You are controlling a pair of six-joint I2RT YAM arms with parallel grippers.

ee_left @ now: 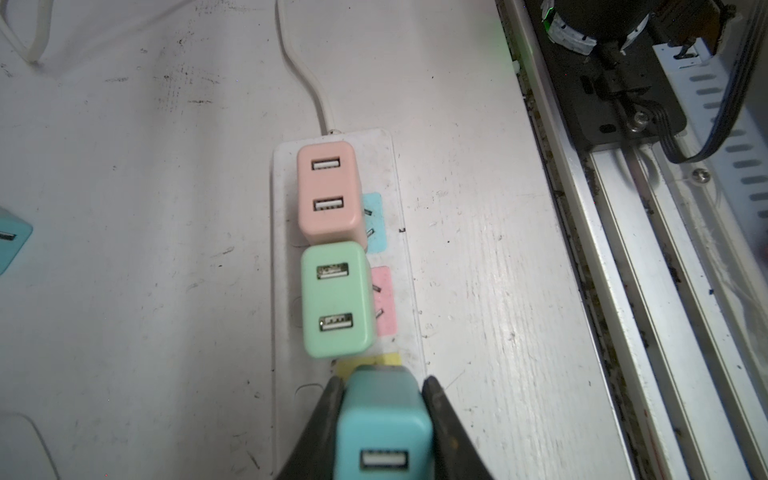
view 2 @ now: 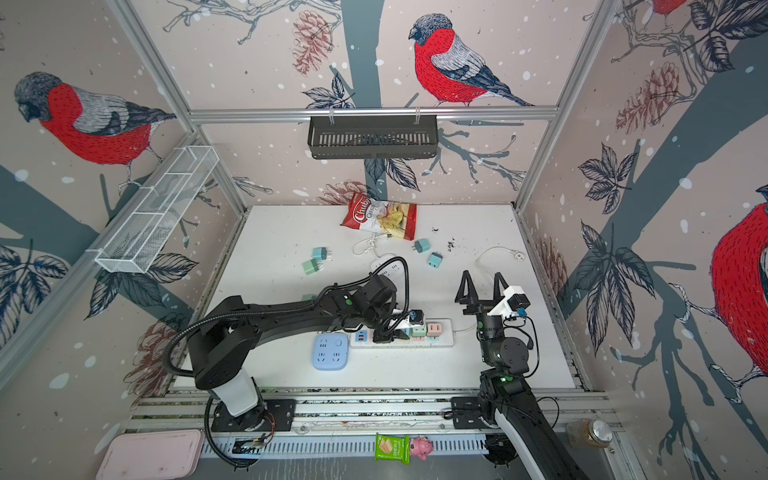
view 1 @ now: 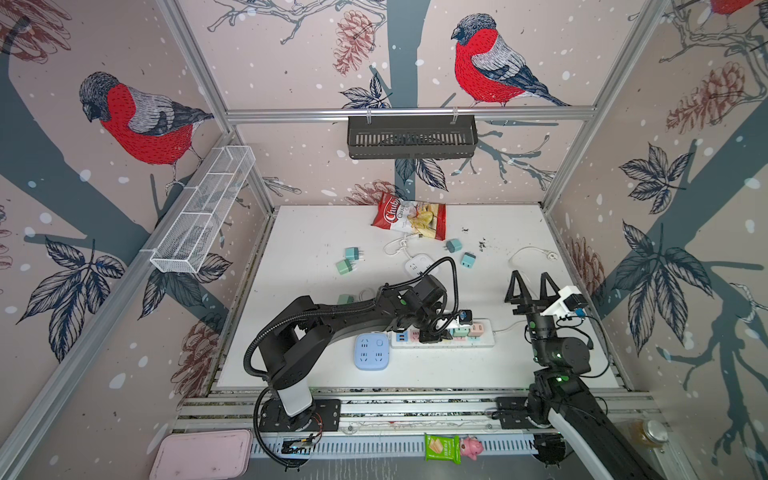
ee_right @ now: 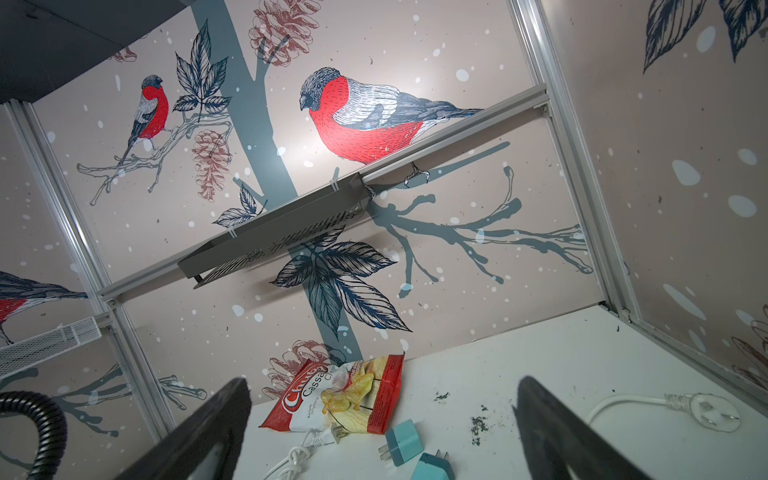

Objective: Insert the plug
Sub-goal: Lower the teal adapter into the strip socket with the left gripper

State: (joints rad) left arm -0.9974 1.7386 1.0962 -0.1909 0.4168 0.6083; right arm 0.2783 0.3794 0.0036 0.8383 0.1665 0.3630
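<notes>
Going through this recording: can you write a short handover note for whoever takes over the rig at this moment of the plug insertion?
Left tool: shut on the teal plug, held over the power strip at the yellow socket patch, right beside the green plug.
Right tool: open, empty, raised to the right of the strip.
Done: pink plug and green plug sit in the strip.
Left: the teal plug's prongs are hidden, so seating is unconfirmed; probably press it home, then release. Loose plugs lie farther back.
</notes>
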